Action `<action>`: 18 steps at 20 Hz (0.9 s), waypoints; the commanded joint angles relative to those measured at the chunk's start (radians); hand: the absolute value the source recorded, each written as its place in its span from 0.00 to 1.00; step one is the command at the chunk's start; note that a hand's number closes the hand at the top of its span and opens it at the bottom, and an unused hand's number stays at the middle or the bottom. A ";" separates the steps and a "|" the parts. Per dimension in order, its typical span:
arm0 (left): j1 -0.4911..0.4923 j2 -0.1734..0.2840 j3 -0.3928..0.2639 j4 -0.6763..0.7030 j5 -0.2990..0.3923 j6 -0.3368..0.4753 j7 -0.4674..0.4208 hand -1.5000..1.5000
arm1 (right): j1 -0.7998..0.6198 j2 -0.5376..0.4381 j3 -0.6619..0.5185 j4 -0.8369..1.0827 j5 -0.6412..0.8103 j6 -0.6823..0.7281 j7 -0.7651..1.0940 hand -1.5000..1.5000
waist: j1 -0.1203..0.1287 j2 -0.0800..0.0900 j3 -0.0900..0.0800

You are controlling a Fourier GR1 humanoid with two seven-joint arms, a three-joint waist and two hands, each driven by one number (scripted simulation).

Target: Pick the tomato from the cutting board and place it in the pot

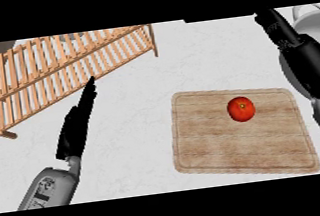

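It was a kitchen. A wooden cutting board point(242, 132) lay on a pale, marbled counter point(136, 133) with a red tomato point(242, 108) on its far half. Up and left of the board stood a slatted wooden dish rack point(54, 72); beyond the board's right corner showed a pot's point(313, 13) rim.

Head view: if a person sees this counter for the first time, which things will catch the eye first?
The red tomato draws the eye first, lying on the wooden cutting board right of centre. Next comes the wooden dish rack at the upper left. The left hand rests with straight fingers between rack and board, while the right hand reaches toward the upper right corner.
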 commanded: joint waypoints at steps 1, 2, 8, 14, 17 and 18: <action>0.000 0.054 0.062 -0.075 0.008 0.002 0.026 0.50 | -0.050 0.029 -0.048 0.139 -0.060 0.072 -0.082 1.00 | -0.003 -0.001 -0.036; -0.027 0.048 0.097 -0.073 0.025 0.007 0.028 0.50 | -0.026 0.046 -0.060 0.157 -0.095 0.101 -0.136 1.00 | -0.012 0.000 -0.036; -0.037 0.012 0.176 -0.143 0.128 0.019 0.006 0.50 | -0.039 -0.139 -0.020 0.384 0.183 0.118 -0.311 1.00 | 0.052 0.023 -0.035; 0.012 0.058 0.237 -0.181 0.184 -0.032 0.016 0.50 | -0.077 -0.022 -0.157 0.749 -0.006 0.304 -0.756 0.00 | 0.027 0.014 -0.033; -0.014 0.064 0.277 -0.159 0.184 -0.029 0.021 0.50 | -0.157 -0.052 -0.125 0.826 0.061 0.393 -0.838 0.00 | -0.006 0.005 -0.036; -0.015 0.068 0.287 -0.171 0.178 -0.014 0.037 0.50 | -0.215 -0.105 -0.148 0.841 0.041 0.457 -0.798 0.00 | -0.005 0.003 -0.036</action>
